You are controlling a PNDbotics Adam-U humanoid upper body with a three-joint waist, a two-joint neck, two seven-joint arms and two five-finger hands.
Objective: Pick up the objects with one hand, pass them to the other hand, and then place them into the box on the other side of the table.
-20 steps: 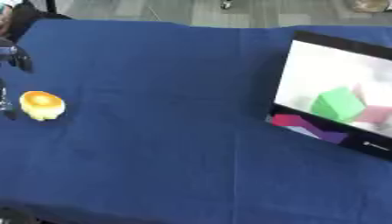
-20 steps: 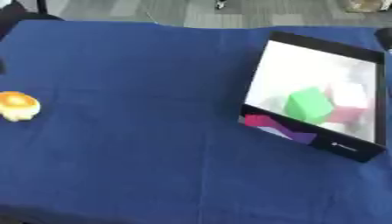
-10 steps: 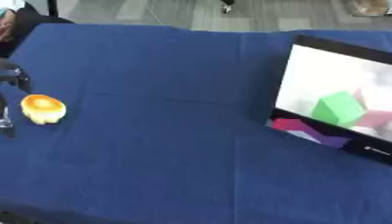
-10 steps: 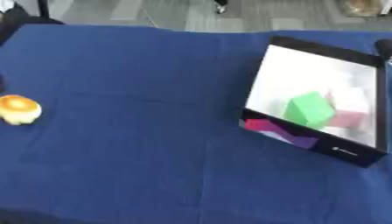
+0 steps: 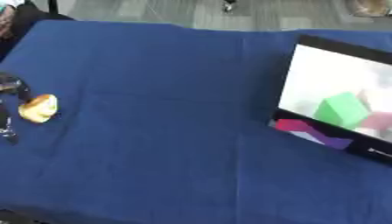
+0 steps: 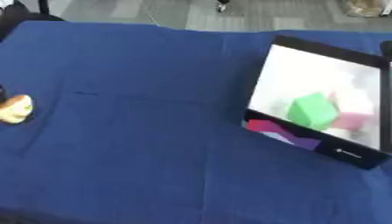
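Inside box (image 6: 366,159): green cube (image 6: 312,110), pink block (image 6: 351,121).

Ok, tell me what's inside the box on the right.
The box holds a green block and a pink one beside it. Its near wall hides the floor just behind it.

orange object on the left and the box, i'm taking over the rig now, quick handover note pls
Left hand: at the table's left edge, beside the small round orange-yellow object; whether it grips it cannot be told.
Right hand: just in view at the right edge, by the box's far right corner.
Black-walled box with white inside: on the right of the blue tablecloth, holding a green cube and a pink block.
Done: those two boxed.
Left: lift the orange-yellow object, pass it to the right hand, box it.
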